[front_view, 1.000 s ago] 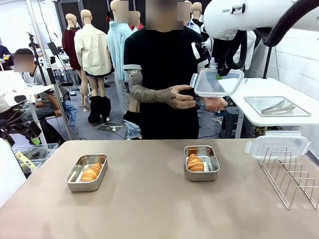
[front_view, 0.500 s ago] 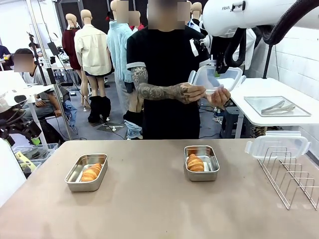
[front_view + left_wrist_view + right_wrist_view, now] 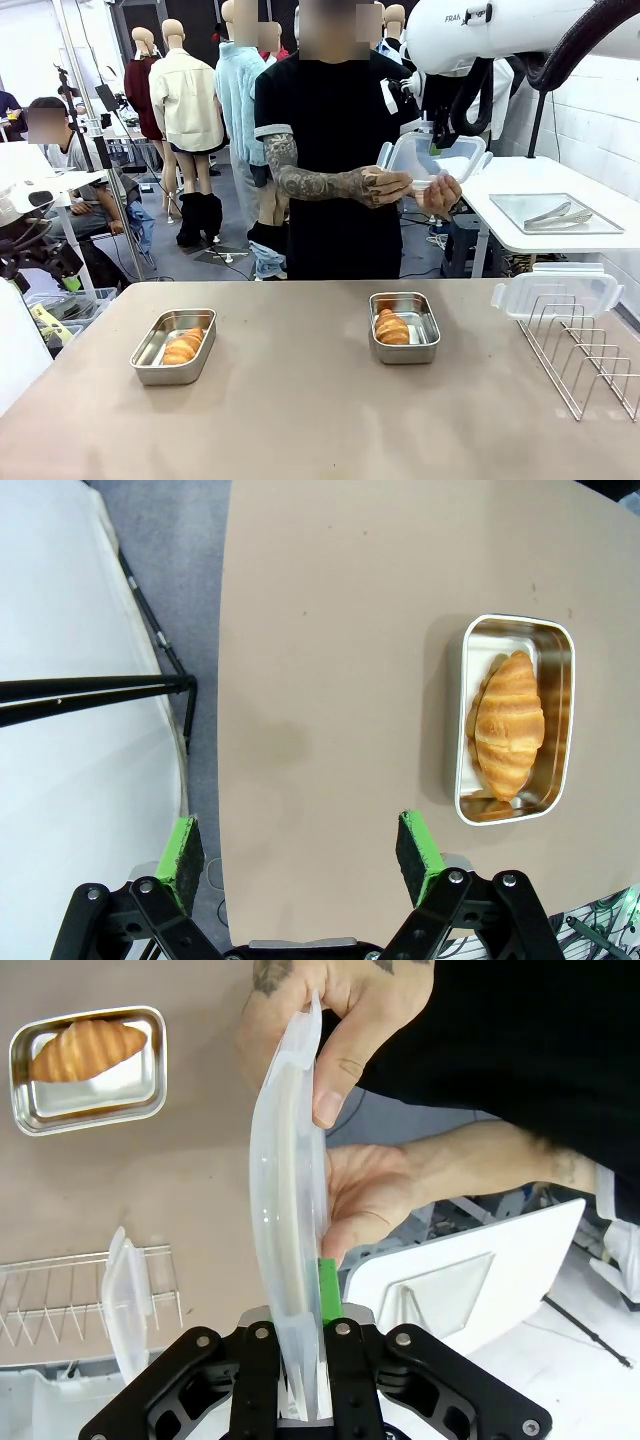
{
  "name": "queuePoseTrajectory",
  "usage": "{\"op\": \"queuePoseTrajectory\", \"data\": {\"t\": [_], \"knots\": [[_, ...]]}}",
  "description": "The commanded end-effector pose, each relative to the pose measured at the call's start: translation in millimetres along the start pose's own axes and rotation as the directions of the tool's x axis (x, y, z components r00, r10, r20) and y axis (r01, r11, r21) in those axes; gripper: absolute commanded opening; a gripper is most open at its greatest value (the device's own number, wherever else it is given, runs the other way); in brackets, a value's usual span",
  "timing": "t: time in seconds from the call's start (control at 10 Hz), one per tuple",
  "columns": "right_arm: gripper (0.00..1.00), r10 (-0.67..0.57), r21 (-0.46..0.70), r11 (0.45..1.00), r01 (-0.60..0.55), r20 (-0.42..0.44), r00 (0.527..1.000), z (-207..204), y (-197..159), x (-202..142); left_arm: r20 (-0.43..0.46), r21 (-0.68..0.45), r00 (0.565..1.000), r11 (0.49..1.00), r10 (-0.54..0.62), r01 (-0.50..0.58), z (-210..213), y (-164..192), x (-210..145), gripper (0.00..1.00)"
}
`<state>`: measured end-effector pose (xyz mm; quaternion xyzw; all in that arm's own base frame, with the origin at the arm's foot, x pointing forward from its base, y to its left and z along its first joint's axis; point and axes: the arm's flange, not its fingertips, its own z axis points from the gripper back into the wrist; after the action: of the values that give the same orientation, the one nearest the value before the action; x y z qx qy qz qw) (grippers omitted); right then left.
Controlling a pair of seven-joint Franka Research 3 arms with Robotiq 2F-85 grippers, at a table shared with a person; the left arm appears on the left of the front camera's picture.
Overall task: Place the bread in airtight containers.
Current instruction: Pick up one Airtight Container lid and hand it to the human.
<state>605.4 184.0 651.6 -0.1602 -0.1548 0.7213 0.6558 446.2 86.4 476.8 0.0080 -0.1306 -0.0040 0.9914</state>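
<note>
Person (image 3: 335, 150) stands at far side, both hands up on clear lid (image 3: 432, 165), lid tilted, well above table (image 3: 300, 420). One hand (image 3: 385, 186) at lid's left end, other hand (image 3: 440, 192) under its right end. Right arm (image 3: 480, 35) comes in top right, down toward same lid. On table: left box (image 3: 165, 377) open, croissant (image 3: 184, 346) inside. Right box (image 3: 404, 355) open, second croissant (image 3: 391, 327) inside. Spare lid (image 3: 556, 293) rests on rack (image 3: 590, 365), far right.

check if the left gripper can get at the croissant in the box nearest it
Probably yes: the left gripper hangs open above the table, the box has no lid on, and nothing lies between it and the croissant.
</note>
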Motion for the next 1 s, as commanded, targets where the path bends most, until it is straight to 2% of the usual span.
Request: {"op": "queuePoseTrajectory", "data": {"t": [0.0,0.3,0.6,0.9], "knots": [[0.39,0.020,0.019,1.000,-0.020,-0.006,1.000,9.9,14.6,-1.4,-0.002,-0.005,1.000,1.000,-0.014,0.014,1.5,1.6,-1.5,1.00],[0.97,0.008,0.037,0.999,-0.008,-0.016,1.000,38.3,49.5,-21.8,-0.002,-0.005,1.000,1.000,-0.014,0.014,1.5,1.6,-1.5,1.00],[1.00,0.019,0.109,0.994,-0.012,-0.068,0.998,58.8,85.0,-55.5,-0.002,-0.005,1.000,1.000,-0.014,0.014,1.5,1.6,-1.5,1.00],[1.00,-0.005,0.206,0.978,0.025,-0.096,0.995,55.0,111.0,-96.0,-0.002,-0.005,1.000,1.000,-0.014,0.014,1.5,1.6,-1.5,1.00]]}}
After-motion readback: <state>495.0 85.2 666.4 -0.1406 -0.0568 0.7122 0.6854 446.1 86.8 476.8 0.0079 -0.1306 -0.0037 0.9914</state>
